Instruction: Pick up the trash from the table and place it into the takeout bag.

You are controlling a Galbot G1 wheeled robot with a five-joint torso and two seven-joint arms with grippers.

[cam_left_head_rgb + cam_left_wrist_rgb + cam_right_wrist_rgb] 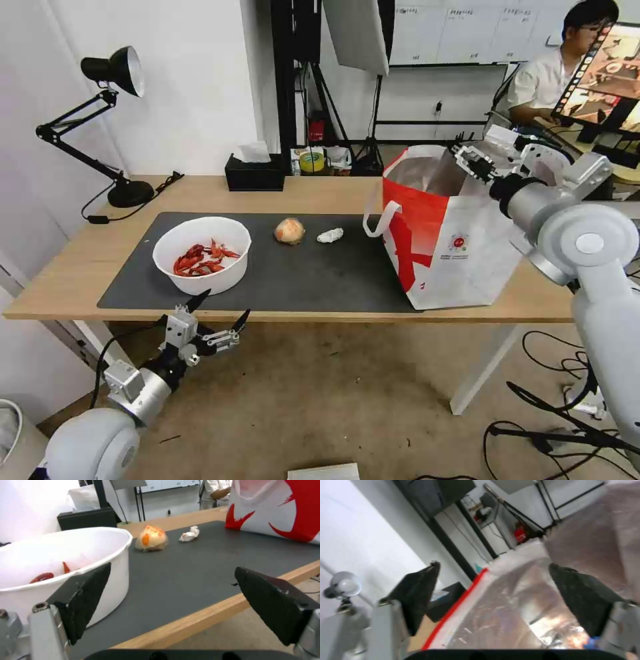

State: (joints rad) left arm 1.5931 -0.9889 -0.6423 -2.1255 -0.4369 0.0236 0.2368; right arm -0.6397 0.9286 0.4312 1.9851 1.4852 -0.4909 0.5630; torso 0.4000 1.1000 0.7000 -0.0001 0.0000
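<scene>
On the counter [80,280] sit the white bowl [202,254] and takeout bag [448,233]; left gripper [222,312] gapes wide in front of its edge; right gripper [470,160], fingers apart, hangs over the bag's mouth.

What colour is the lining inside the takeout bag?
Shiny silver foil. The takeout bag shows its lining best in the right wrist view.

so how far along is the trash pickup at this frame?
Done: can't confirm anything bagged; the takeout bag's bottom isn't clearly visible. In hand: nothing. The right gripper is open over the bag's mouth; the left gripper is open, off the table's near edge by the white bowl. Left: bowl, orange-beige lump, crumpled tissue, all on the mat.
</scene>
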